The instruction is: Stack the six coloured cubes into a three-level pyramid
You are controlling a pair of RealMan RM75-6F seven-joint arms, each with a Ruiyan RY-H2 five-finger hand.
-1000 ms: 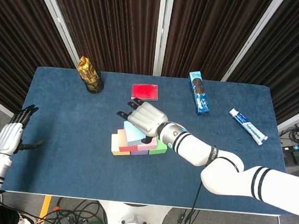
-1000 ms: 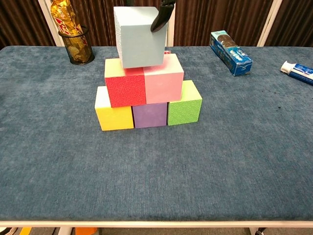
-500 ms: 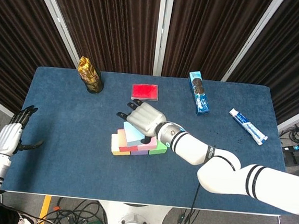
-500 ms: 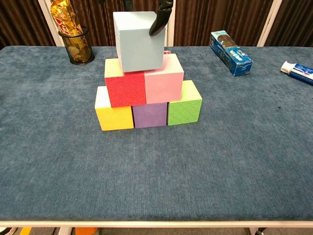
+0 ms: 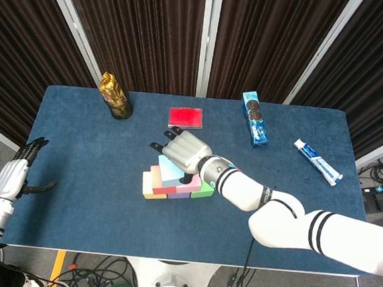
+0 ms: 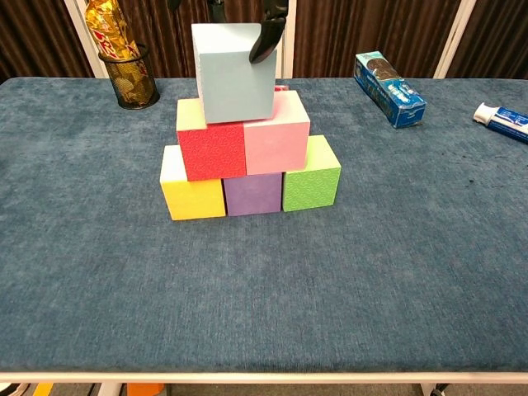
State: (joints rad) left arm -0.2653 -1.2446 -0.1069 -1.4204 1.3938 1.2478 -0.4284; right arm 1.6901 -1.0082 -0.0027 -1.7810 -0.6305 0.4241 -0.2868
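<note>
A light blue cube (image 6: 233,73) sits on top of the red cube (image 6: 213,148) and the pink cube (image 6: 276,140). Under those stand the yellow cube (image 6: 191,196), the purple cube (image 6: 253,194) and the green cube (image 6: 311,183) in a row. My right hand (image 5: 185,153) reaches over the stack from the right and grips the light blue cube (image 5: 171,172); one of its fingers (image 6: 266,37) lies on the cube's front face. My left hand (image 5: 10,178) hangs at the table's left edge, fingers apart and holding nothing.
A black mesh cup with a gold-wrapped item (image 5: 115,96) stands at the back left. A flat red box (image 5: 186,117) lies behind the stack. A blue biscuit box (image 5: 255,119) and a toothpaste tube (image 5: 317,161) lie at the right.
The right hand has lowered the light blue cube a little, onto the red and pink cubes. The left hand has not moved.
</note>
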